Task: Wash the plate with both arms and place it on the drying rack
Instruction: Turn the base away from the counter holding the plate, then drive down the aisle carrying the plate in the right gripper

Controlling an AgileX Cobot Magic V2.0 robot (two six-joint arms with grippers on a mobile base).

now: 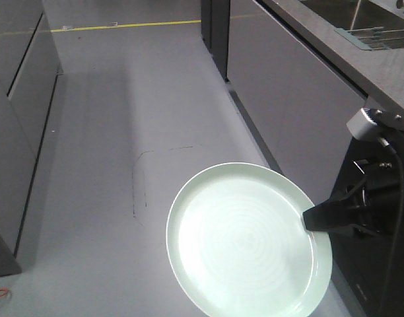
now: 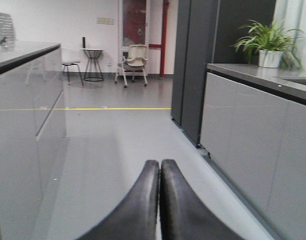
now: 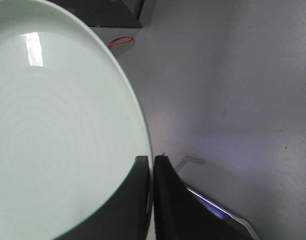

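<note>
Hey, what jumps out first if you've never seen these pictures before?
The pale mint-green plate stands out, glossy, held over the grey floor in the front view. The right gripper pinches its rim. The left gripper is shut on nothing, pointing ahead between grey cabinets.

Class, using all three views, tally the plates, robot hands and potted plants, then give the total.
Plates: 1, the round pale mint-green glossy plate
Robot hands: 2, the black pointed left hand and right hand
Potted plants: 1, the leafy green plant in a white pot
Total: 4
</note>
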